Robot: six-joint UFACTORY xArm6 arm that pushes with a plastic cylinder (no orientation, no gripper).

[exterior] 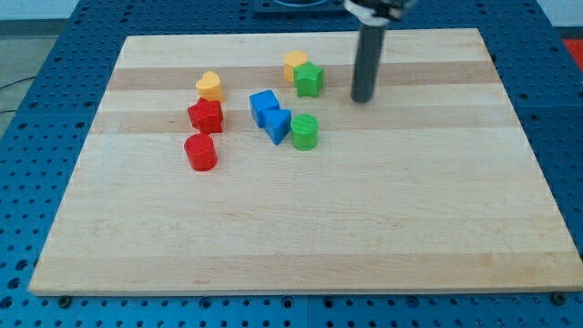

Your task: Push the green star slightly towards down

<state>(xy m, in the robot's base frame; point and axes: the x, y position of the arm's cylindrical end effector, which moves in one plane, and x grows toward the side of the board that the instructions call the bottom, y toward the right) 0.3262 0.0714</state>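
The green star (309,79) lies near the view's top centre of the wooden board (301,228), touching a yellow block (293,65) at its upper left. My tip (363,97) is the lower end of the dark rod. It stands to the right of the green star, a short gap apart, and slightly lower in the view.
A green cylinder (304,132) sits below the star, next to two blue blocks (271,115). A yellow heart (209,86), a red star-like block (206,116) and a red cylinder (200,151) stand at the left. The board lies on a blue perforated table (55,55).
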